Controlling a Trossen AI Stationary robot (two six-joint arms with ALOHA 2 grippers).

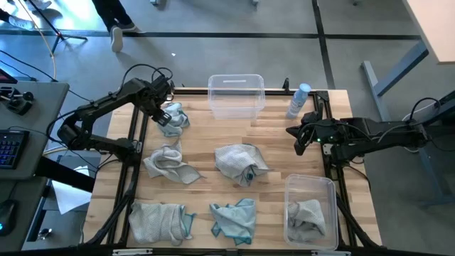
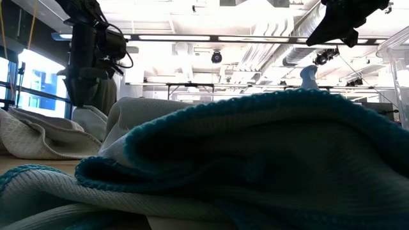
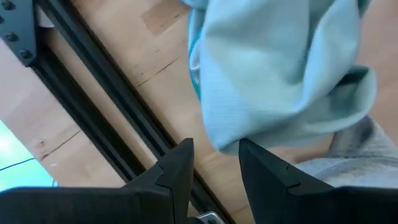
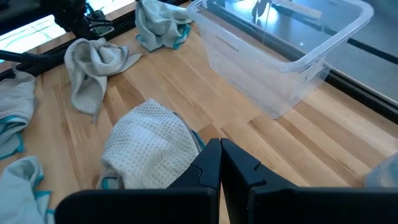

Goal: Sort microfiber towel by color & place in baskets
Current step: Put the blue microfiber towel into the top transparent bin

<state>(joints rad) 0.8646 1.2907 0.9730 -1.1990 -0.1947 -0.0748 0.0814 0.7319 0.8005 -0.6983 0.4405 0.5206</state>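
Grey concrete floor around the wooden counter, desk with keyboard at nine o'clock, ceiling strip lights overhead.

a light wooden table made of planks, edged by a black metal frame. on it lie several towels — a teal one at the far left, a grey one nearer the middle left, a grey waffle-weave one in the centre, a grey one with teal edging at the near left, and a teal one beside it. an empty clear basket stands at the far edge, a spray bottle just right of it — a second clear basket sits at the near right, with a grey towel in it.
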